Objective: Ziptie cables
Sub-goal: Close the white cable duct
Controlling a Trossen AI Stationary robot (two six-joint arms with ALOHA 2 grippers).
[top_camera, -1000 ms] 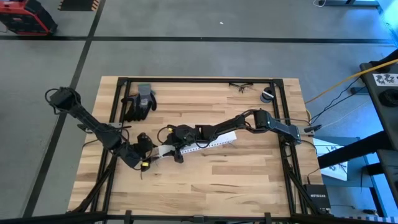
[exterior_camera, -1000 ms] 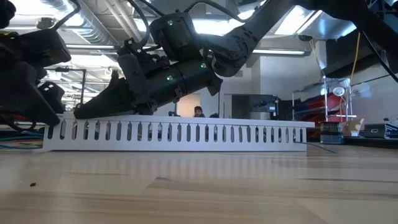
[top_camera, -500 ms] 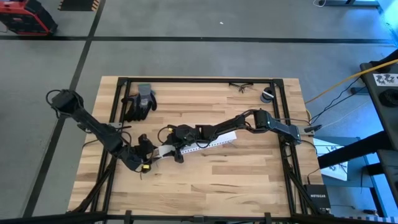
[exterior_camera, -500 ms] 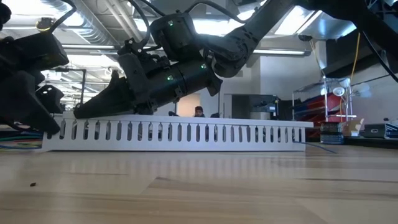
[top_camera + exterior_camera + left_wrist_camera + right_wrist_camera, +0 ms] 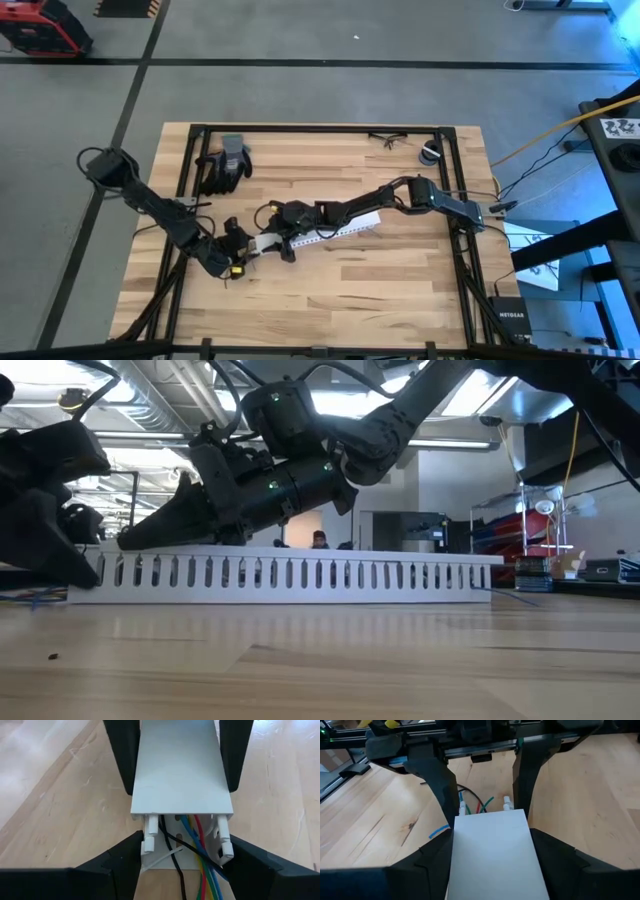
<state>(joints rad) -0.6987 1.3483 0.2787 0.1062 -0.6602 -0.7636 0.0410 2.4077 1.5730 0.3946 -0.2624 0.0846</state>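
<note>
left gripper (image 5: 182, 857): fingers at both sides of the channel (image 5: 180, 767) end, clamped on it | right gripper (image 5: 490, 850): fingers clamped on the channel's sides near the same end, facing the left | cables (image 5: 192, 855): coloured and black wires emerging from the channel end, between the left fingers | channel flat on table (image 5: 400, 290), mid-table

- Pale wooden worktop (image 5: 380, 280) on grey concrete floor (image 5: 330, 90) crossed by dark tape lines (image 5: 350, 63).
- Bright ceiling lights (image 5: 470, 395) over cluttered shelving (image 5: 540, 540) behind.

Left claw (image 5: 243, 251) and right claw (image 5: 268, 243) nearly meet.
</note>
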